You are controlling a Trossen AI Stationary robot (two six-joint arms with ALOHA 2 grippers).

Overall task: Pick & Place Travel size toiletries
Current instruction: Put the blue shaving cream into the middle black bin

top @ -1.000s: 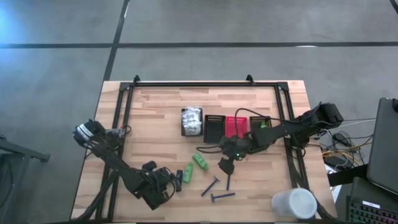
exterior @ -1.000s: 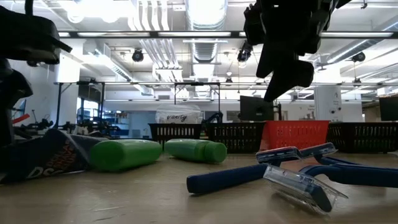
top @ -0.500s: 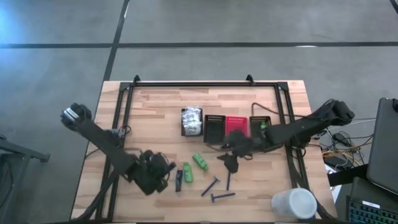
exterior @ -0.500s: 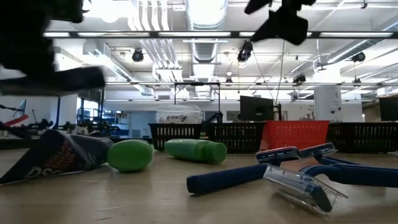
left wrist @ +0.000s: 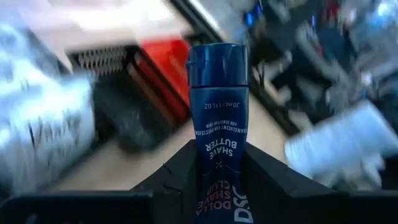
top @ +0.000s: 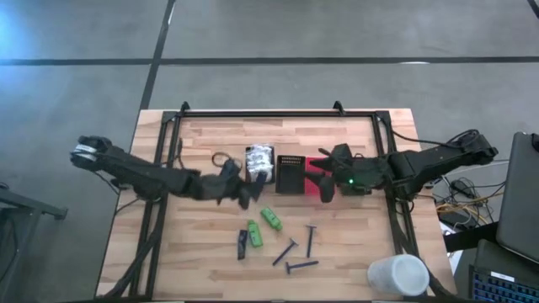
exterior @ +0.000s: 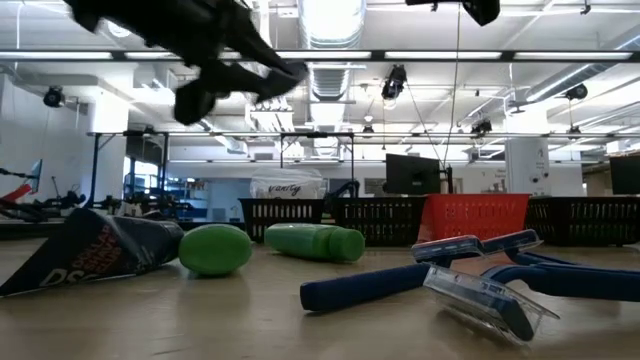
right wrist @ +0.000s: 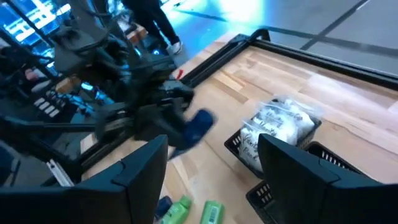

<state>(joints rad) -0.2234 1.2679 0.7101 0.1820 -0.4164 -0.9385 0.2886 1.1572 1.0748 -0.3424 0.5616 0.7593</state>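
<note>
left gripper (top: 240,187) is up off the table beside the bin of white packets (top: 259,162), clamped on a dark blue tube (left wrist: 217,124); the left wrist view shows that tube standing between the fingers (left wrist: 264,177), cap outward, with "shave butter" printed on it; the high view gives only a dark blur there; right gripper (top: 324,178) is over the red bin (top: 312,164), fingers (right wrist: 298,171) spread with nothing between them, which only the right wrist view makes plain; that same view looks across at the left gripper (right wrist: 177,121) carrying the blue tube (right wrist: 194,129), with the packet bin (right wrist: 273,134) near it; on the table, high view: two green bottles (top: 262,226) near the middle, a second dark tube (top: 242,244) touching one bottle, three razors (top: 299,250) just right of them, white cup (top: 397,275) at the near right corner; low view adds the detail: that second tube (exterior: 90,250) lies flat against a green bottle (exterior: 214,249), razor heads (exterior: 480,290) overlap in the foreground, black and red bins line up behind; gripper tips are cut off at the top of the low view.
</note>
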